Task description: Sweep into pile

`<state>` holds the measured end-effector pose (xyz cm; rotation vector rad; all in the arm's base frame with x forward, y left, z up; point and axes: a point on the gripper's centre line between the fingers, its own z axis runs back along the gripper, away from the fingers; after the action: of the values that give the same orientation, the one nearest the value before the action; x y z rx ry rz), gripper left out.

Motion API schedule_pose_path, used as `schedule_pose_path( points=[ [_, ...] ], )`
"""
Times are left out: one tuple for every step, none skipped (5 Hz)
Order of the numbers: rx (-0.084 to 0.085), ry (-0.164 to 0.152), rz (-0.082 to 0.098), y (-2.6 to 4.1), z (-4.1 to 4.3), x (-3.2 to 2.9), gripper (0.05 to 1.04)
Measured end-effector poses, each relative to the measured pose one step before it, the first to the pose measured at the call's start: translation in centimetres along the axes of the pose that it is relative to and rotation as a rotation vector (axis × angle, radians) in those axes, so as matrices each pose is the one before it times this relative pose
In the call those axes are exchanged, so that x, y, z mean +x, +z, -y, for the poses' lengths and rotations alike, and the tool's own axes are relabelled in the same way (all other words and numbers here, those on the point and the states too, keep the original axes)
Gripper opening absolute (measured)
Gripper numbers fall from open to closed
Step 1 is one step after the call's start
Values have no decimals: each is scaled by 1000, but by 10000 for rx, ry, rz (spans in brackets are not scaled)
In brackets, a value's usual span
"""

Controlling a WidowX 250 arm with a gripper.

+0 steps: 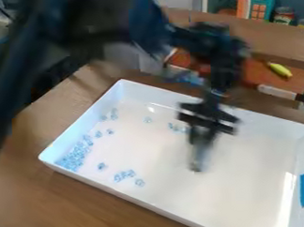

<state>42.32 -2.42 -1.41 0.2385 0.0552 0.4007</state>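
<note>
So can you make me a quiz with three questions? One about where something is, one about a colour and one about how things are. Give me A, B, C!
1. In the tray, where is the biggest clump of blue bits?
A. In the middle
B. Near the picture's left corner of it
C. Along the right side

2. What colour is the tray?
A. White
B. Green
C. Red

3. How do the blue bits lie?
A. All in one pile
B. In one straight line
C. In clumps and single bits

1: B, they crowd together there.
2: A, its walls and floor are white.
3: C, bare gaps show between them.
</note>
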Motion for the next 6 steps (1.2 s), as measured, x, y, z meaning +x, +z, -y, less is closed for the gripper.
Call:
schedule_pose_path(
  points=[
    [-35,1068,-393,-1655,-7321,2422,383],
    [170,-126,64,-424,-2222,1061,383],
    [234,272,127,-42,-690,305,383],
    [-465,-87,-174,793,-172,-785,383],
    [-975,-222,405,4072,374,-1559,383],
    [-471,-913,441,2494,2790,-2852,383]
  ],
)
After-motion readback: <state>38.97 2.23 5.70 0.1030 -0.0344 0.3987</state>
